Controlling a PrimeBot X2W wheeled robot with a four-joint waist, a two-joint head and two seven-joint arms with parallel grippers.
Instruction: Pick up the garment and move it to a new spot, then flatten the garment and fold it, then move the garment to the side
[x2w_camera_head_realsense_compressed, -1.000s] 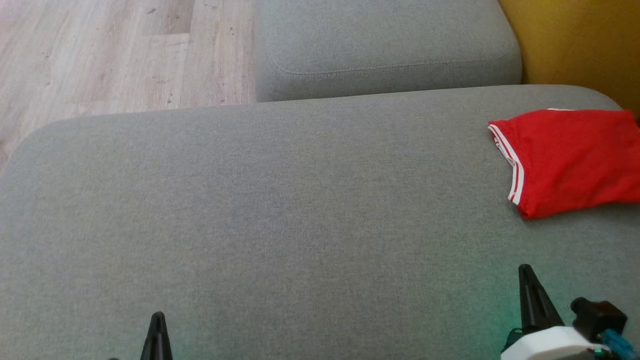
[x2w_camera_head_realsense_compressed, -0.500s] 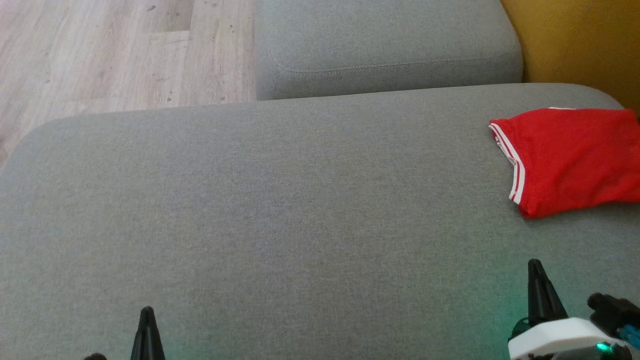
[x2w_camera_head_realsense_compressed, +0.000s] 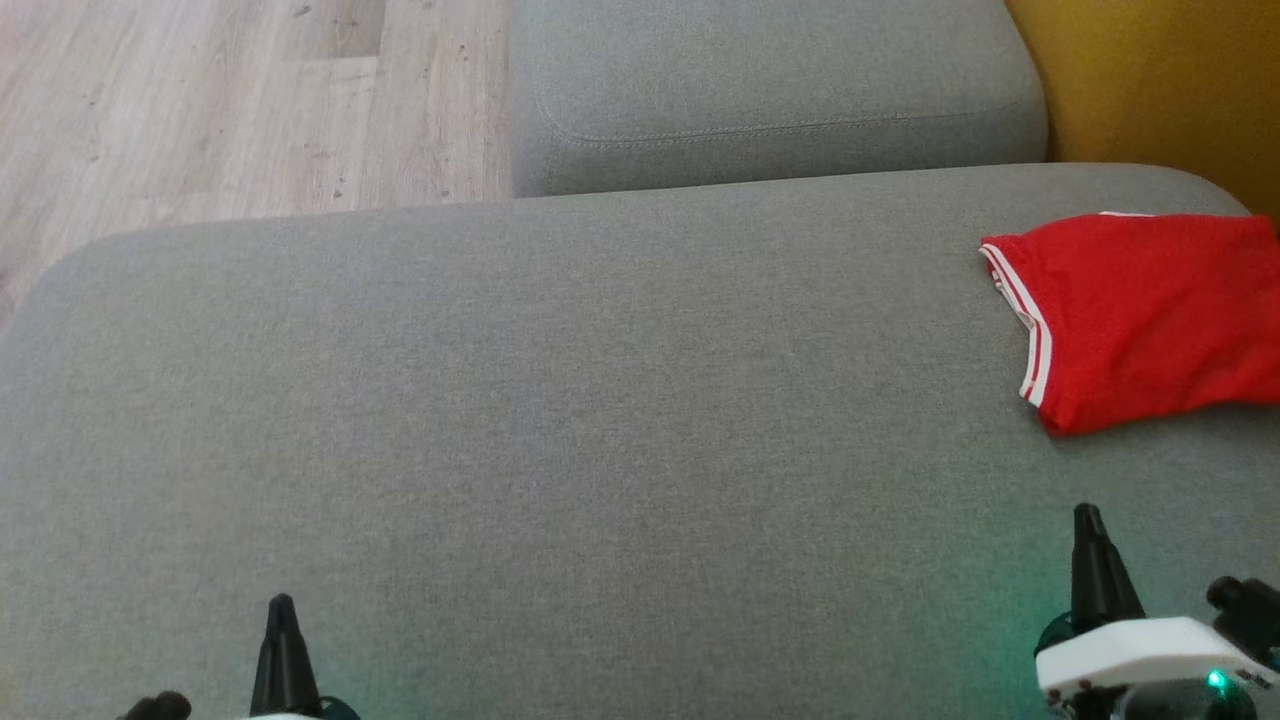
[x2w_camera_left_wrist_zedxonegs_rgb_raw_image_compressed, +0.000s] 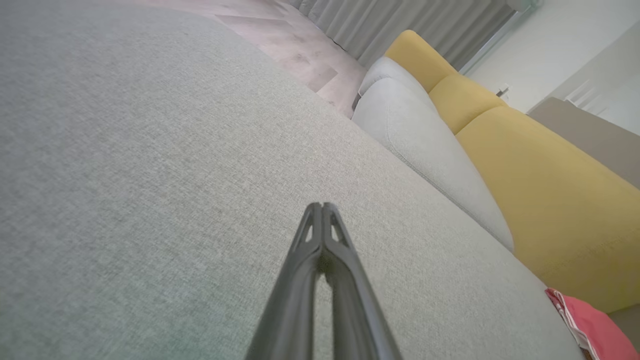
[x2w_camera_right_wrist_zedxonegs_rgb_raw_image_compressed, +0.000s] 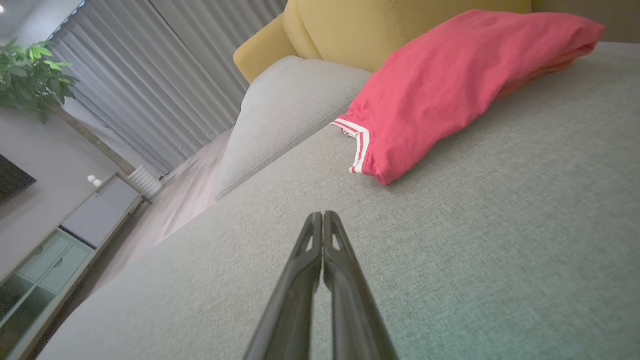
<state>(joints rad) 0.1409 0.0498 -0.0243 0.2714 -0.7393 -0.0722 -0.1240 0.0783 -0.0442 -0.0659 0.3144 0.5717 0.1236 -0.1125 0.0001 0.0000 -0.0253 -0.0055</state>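
The garment (x2w_camera_head_realsense_compressed: 1150, 315) is red with white-striped trim and lies folded at the far right of the grey sofa seat (x2w_camera_head_realsense_compressed: 560, 400). It also shows in the right wrist view (x2w_camera_right_wrist_zedxonegs_rgb_raw_image_compressed: 450, 85) and at a corner of the left wrist view (x2w_camera_left_wrist_zedxonegs_rgb_raw_image_compressed: 595, 327). My right gripper (x2w_camera_head_realsense_compressed: 1088, 520) hovers shut and empty over the seat, a short way in front of the garment. My left gripper (x2w_camera_head_realsense_compressed: 281, 605) is at the lower left, shut and empty, far from the garment. In each wrist view the fingertips (x2w_camera_right_wrist_zedxonegs_rgb_raw_image_compressed: 323, 216) press together, as with the left gripper (x2w_camera_left_wrist_zedxonegs_rgb_raw_image_compressed: 321, 206).
A second grey cushion (x2w_camera_head_realsense_compressed: 770, 90) sits behind the seat. A yellow backrest (x2w_camera_head_realsense_compressed: 1160, 90) stands at the far right, just behind the garment. Wooden floor (x2w_camera_head_realsense_compressed: 200, 100) lies beyond the seat's left edge. A plant (x2w_camera_right_wrist_zedxonegs_rgb_raw_image_compressed: 35, 75), curtains and a low cabinet show in the right wrist view.
Both grippers have drifted outward: the left one to the left, the right one to the right and slightly up. The garment stays where it was.
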